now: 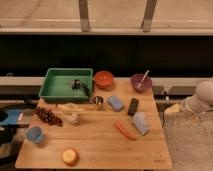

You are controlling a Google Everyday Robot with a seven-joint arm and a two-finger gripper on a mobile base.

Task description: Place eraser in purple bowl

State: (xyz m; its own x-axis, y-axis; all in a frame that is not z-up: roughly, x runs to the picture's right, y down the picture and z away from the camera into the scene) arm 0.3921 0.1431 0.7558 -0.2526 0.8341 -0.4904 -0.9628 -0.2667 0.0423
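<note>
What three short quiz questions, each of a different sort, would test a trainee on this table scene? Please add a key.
1. True or false: the gripper is beyond the right edge of the table, not touching the eraser.
2. Of these, which lies nearest the eraser? A. light-blue block B. grapes C. green tray
3. Fill in: the white stick leans in the ___ bowl.
Key: 1 true; 2 A; 3 purple, meaning the purple bowl.

Black eraser [133, 106] lying flat, dark purple bowl [139, 87] upright just behind
</note>
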